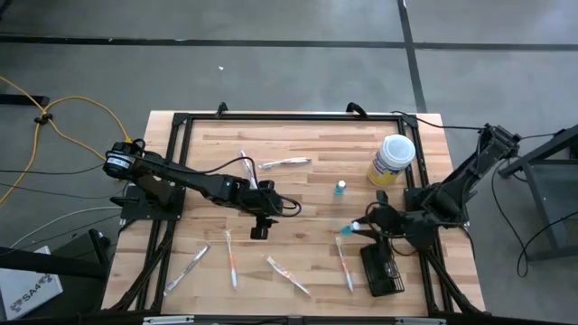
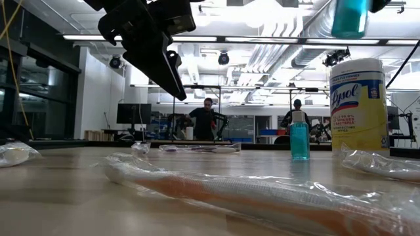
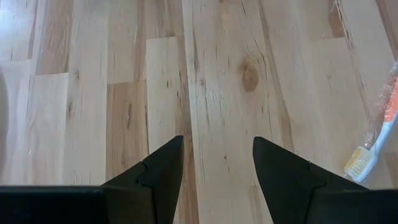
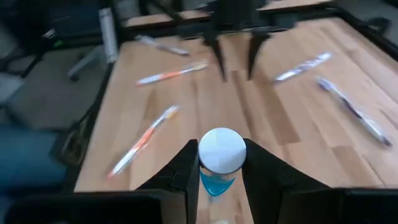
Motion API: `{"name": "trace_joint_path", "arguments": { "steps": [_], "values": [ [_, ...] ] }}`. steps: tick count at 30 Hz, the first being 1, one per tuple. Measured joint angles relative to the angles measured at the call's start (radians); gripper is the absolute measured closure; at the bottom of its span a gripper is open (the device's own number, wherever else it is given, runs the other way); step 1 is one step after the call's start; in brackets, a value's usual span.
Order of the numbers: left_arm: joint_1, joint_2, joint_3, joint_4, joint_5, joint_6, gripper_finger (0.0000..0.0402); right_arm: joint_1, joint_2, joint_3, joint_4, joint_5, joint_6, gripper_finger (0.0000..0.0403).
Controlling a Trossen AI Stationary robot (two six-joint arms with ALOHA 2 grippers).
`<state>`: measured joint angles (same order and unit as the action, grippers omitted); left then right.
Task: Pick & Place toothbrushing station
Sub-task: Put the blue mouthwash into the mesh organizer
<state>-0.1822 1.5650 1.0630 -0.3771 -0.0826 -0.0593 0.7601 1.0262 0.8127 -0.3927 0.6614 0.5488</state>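
right gripper (image 4: 217, 171): pinching a small blue bottle with a white cap (image 4: 221, 155) between its two dark fingers, held above the table's right part, at about 4 o'clock from the table's middle in the high view.
held bottle: tilted well over, clear blue body, round white cap facing the wrist camera; in the high view it shows as a blue spot (image 1: 347, 229) at the gripper tip.
toothbrushing station (image 1: 383, 268): small black wire-mesh rectangular basket, standing on the wood just beside the right gripper at its 6 o'clock, near the table's right front corner; what lies inside cannot be made out.
left gripper (image 3: 217, 165): fingers spread apart with nothing between them, over bare wood near the table's middle (image 1: 261, 226).
second blue bottle (image 1: 340, 188): standing alone at 12 o'clock from the right gripper.
yellow canister (image 1: 391, 161): white lid, at about 1 o'clock from the right gripper, near the table's far right edge.
wrapped toothbrushes (image 1: 231, 259): several lie scattered over the wooden table (image 1: 307, 153), one just beside the basket at its 9 o'clock (image 1: 344, 263).
room behind: two people stand far off in the low view (image 2: 209, 118).
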Motion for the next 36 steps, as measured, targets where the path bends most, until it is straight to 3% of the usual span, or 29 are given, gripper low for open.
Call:
{"name": "trace_joint_path", "arguments": {
  "steps": [19, 36],
  "values": [
    [0.000, 0.000, 0.000, 0.022, 0.000, 0.000, 0.0215, 0.144, -0.049, 0.000, -0.027, -0.228, -0.003, 0.0317],
    [0.000, 0.000, 0.000, 0.136, 0.005, -0.001, 0.0215, 0.321, -0.048, 0.000, -0.156, -0.226, 0.034, 0.0317]
  ]
}}
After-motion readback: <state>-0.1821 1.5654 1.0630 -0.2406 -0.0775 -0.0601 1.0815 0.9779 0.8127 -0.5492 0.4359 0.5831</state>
